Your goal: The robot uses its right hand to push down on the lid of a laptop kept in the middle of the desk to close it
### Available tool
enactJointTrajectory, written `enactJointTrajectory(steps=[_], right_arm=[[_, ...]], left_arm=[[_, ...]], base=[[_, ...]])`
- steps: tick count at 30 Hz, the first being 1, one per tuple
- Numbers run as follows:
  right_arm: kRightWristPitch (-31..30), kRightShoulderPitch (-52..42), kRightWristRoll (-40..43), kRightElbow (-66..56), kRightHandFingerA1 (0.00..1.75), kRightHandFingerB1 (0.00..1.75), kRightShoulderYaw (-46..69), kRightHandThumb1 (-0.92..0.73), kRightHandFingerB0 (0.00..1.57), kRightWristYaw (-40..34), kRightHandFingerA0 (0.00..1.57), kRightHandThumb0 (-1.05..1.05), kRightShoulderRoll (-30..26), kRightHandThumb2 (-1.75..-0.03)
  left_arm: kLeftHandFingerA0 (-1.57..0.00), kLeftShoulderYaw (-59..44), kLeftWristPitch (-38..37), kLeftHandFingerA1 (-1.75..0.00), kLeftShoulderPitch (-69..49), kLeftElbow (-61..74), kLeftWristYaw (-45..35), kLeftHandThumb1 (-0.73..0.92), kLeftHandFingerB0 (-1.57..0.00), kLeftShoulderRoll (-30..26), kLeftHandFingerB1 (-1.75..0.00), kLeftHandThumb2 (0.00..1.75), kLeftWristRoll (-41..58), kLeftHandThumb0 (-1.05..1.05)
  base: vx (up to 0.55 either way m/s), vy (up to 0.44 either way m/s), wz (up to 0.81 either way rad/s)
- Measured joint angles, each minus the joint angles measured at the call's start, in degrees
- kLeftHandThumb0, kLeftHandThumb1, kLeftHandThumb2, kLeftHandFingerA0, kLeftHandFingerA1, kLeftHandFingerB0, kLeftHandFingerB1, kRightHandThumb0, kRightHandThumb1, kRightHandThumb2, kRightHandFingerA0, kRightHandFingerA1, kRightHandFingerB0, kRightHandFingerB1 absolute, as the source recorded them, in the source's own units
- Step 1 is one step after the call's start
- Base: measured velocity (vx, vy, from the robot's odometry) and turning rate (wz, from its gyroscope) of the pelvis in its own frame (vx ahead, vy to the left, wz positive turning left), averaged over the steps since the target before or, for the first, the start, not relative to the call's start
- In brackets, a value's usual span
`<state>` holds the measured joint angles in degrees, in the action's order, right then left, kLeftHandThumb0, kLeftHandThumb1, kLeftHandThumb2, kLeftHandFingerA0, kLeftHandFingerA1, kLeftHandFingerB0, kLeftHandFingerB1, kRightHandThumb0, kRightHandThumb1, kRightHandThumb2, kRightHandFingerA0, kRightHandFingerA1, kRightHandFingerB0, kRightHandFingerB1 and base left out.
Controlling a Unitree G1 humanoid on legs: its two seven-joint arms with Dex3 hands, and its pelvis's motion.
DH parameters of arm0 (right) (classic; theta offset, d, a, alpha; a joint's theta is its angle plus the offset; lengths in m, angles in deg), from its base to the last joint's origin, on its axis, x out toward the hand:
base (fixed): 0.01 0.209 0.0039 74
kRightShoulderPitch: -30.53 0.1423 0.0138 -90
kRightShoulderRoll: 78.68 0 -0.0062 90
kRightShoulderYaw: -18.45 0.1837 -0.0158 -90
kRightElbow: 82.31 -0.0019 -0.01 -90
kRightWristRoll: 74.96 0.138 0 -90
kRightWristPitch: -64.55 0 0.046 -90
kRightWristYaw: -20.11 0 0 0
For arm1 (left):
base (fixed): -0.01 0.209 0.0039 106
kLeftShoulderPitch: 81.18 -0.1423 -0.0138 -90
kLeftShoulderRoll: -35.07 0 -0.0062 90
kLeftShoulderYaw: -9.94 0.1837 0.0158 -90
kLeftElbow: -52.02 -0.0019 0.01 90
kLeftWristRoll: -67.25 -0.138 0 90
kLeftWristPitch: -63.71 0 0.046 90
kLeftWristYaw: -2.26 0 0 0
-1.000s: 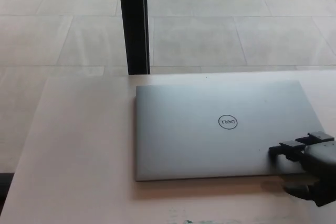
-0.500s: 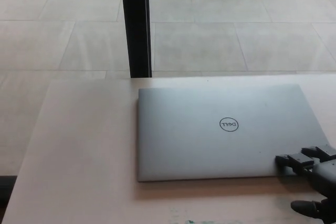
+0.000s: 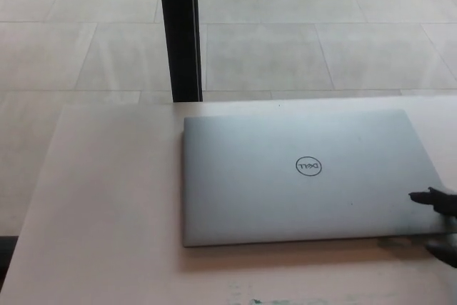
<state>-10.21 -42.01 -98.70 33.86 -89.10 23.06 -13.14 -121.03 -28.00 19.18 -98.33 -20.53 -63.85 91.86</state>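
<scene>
The flat silver-grey laptop (image 3: 303,176) with a round logo on its lid lies shut in the middle of the pale desk (image 3: 107,198). The robot's black right hand (image 3: 441,219) peeks in at the right edge, by the laptop's near right corner. Its fingers are spread. A black post (image 3: 178,30) stands behind the desk.

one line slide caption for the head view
Closed silver laptop flat on the desk, right hand at its near right corner.

The closed laptop (image 3: 307,176) lid bears a round "DELL" logo (image 3: 309,167), seen upside down.
</scene>
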Motion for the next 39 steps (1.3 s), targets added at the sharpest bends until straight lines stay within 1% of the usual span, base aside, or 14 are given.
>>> enactJointTrajectory(steps=[3, 5, 8, 9, 10, 14, 17, 22, 25, 27, 29, 32, 34, 39], right_arm=[[0.2, -0.6, 2.4, -0.9, 0.51, 0.33, 4.1, -0.92, 0.25, 1.1, 0.30, -0.87, 0.0, -0.74], [0.2, -1.4, 3.9, -2.0, 0.53, 0.35, 7.1, -0.92, 0.26, 1.7, 0.31, -0.71, 0.0, -0.73], [0.1, -2.6, 6.0, -3.6, 0.51, 0.36, 11.4, -0.92, 0.31, 2.5, 0.46, -0.82, 0.0, -0.76], [0.1, -3.1, 6.8, -4.2, 0.62, 0.50, 13.1, -0.81, 0.29, 2.8, 0.44, -0.80, 0.0, -1.16], [0.1, -3.5, 7.4, -4.5, 0.58, 0.39, 14.6, -0.92, 0.39, 2.9, 0.50, -0.81, 0.0, -0.73], [0.1, -4.6, 10.0, -4.8, 0.71, 0.58, 21.3, -0.92, 0.53, 3.5, 0.68, -0.92, 0.0, -0.68], [0.1, -5.5, 11.7, -4.4, 0.82, 0.66, 26.7, -0.92, 0.46, 3.7, 0.79, -0.87, 0.0, -0.73], [0.3, -7.1, 14.6, -2.3, 1.06, 0.81, 34.8, -0.92, 0.30, 3.8, 0.56, -0.85, -0.1, -0.71], [0.4, -8.4, 16.0, -0.5, 1.13, 0.80, 39.2, -0.92, 0.25, 3.8, 0.57, -0.86, -0.1, -0.75], [0.5, -9.4, 17.0, 1.1, 1.30, 0.90, 42.4, -0.92, 0.19, 3.8, 0.56, -0.84, -0.1, -0.75], [0.6, -10.4, 18.0, 3.1, 1.39, 0.85, 45.8, -0.92, 0.14, 3.7, 0.46, -0.80, -0.1, -0.74], [0.8, -11.7, 19.9, 6.9, 1.46, 0.89, 51.2, -0.92, 0.07, 3.6, 0.37, -0.83, -0.1, -0.73], [0.8, -12.4, 21.0, 9.4, 1.49, 0.94, 54.1, -0.92, 0.10, 3.5, 0.47, -0.87, -0.1, -0.69], [0.9, -13.2, 24.4, 15.5, 1.48, 0.99, 61.9, -0.92, 0.07, 3.4, 0.43, -0.85, 0.0, -0.74]], left_arm=[[-0.21, 0.0, 0.0, -0.87, 0.0, 0.0, 0.0, 0.72, -0.21, 0.0, -1.35, 0.80, 0.1, -1.05], [-0.20, 0.0, 0.0, -0.87, 0.0, 0.0, 0.0, 0.72, -0.27, 0.0, -1.35, 0.85, 0.2, -1.05], [-0.19, 0.0, 0.0, -0.87, 0.0, 0.0, 0.0, 0.70, -0.23, 0.0, -1.35, 0.81, 0.2, -1.05], [-0.19, 0.0, 0.0, -0.87, 0.0, 0.0, 0.0, 0.71, -0.21, 0.0, -1.37, 0.80, 0.3, -1.05], [-0.21, 0.0, 0.0, -0.87, 0.0, 0.0, 0.0, 0.71, -0.23, 0.0, -1.35, 0.81, 0.3, -1.05], [-0.17, 0.0, 0.0, -0.86, 0.0, 0.0, 0.0, 0.71, -0.18, 0.0, -1.38, 0.79, 0.4, -1.05], [-0.16, 0.0, 0.0, -0.87, 0.1, 0.0, -0.1, 0.70, -0.14, 0.0, -1.39, 0.80, 0.4, -1.05], [-0.16, -0.1, 0.0, -0.89, 0.1, 0.0, -0.1, 0.70, -0.19, 0.0, -1.41, 0.81, 0.4, -1.05], [-0.15, -0.1, 0.0, -0.88, 0.1, 0.0, -0.1, 0.71, -0.18, 0.0, -1.41, 0.80, 0.4, -1.05], [-0.16, -0.1, 0.0, -0.88, 0.1, 0.0, -0.1, 0.71, -0.15, 0.0, -1.41, 0.81, 0.4, -1.05], [-0.17, -0.2, 0.0, -0.88, 0.1, 0.0, -0.1, 0.70, -0.15, 0.0, -1.40, 0.81, 0.4, -1.05], [-0.14, -0.2, 0.0, -0.89, 0.1, 0.0, -0.1, 0.70, -0.23, 0.0, -1.42, 0.84, 0.5, -1.05], [-0.14, -0.3, 0.0, -0.90, 0.1, 0.0, -0.1, 0.70, -0.22, 0.0, -1.43, 0.82, 0.5, -1.05], [-0.14, -0.5, 0.0, -0.90, 0.1, 0.0, -0.1, 0.69, -0.23, 0.0, -1.43, 0.85, 0.6, -1.05]], base=[[0.00, 0.000, 0.00], [0.00, 0.000, 0.00], [0.00, 0.000, 0.00], [0.00, 0.000, 0.00], [0.00, 0.000, 0.00], [0.00, 0.000, 0.00], [0.00, 0.000, 0.00], [0.00, 0.000, 0.00], [0.00, 0.000, 0.00], [0.00, 0.000, 0.00], [0.00, 0.000, 0.00], [0.00, 0.000, 0.00], [0.00, 0.000, 0.00], [0.00, 0.000, 0.00]])
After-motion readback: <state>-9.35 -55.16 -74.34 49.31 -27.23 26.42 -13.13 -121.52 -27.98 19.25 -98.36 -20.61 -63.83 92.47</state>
